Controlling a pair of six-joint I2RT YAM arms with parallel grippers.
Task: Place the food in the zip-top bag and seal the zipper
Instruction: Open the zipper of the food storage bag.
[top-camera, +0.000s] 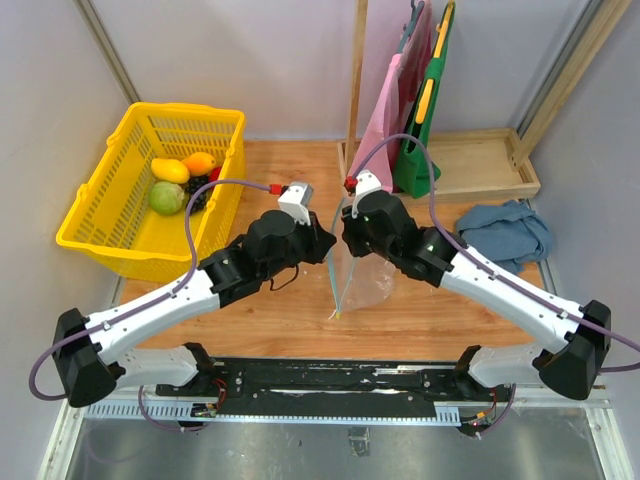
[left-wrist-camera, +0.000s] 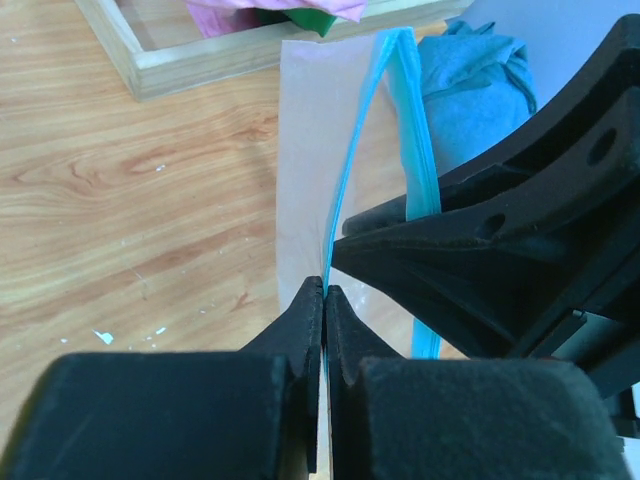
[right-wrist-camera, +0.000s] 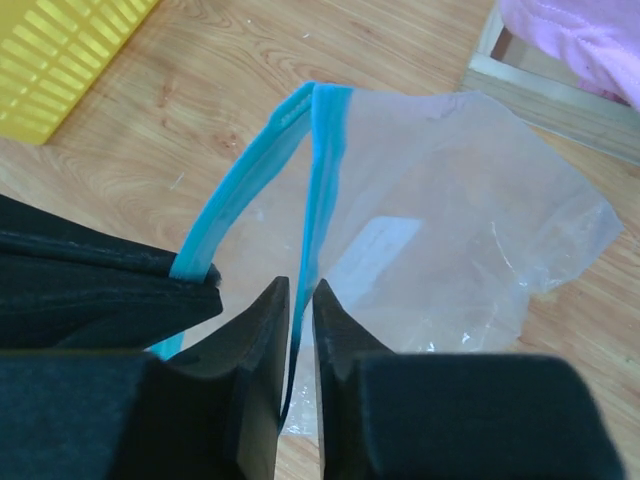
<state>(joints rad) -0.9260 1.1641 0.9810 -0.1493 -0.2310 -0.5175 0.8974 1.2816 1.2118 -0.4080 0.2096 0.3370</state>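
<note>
The clear, floppy plastic zip-top bag (top-camera: 362, 282) is at the middle of the pale wood-grain table (top-camera: 280, 322), between the two gripper heads. Its thin film is crumpled and glossy, and a whitish label patch (right-wrist-camera: 385, 245) shows through it. The zipper (right-wrist-camera: 325, 180), a thin light-blue ribbed strip along the bag's mouth, is parted into two lips that meet at their far end and spread towards the cameras in a narrow V. The left gripper (left-wrist-camera: 323, 300) has its black, matte fingers pressed flat together on one lip. The right gripper (right-wrist-camera: 301, 295) has its jaws a thin slit apart with the other lip running down into the gap; whether the pads actually pinch it cannot be told. Both arms reach forward and inward from the near edge, white forearms angled towards each other, and the black wrists almost meet nose to nose over the bag. The toy fruits (top-camera: 170, 171) lie well to the left in a yellow slotted plastic basket (top-camera: 95, 182): a yellow mango shape, an orange one, a pale green round one, a dark grape bunch and a bit of red. A crumpled grey-blue cloth (top-camera: 510, 232) lies to the right. Behind it, soft pink and green pieces hang down over a shallow light-wood tray (top-camera: 480, 165).
</note>
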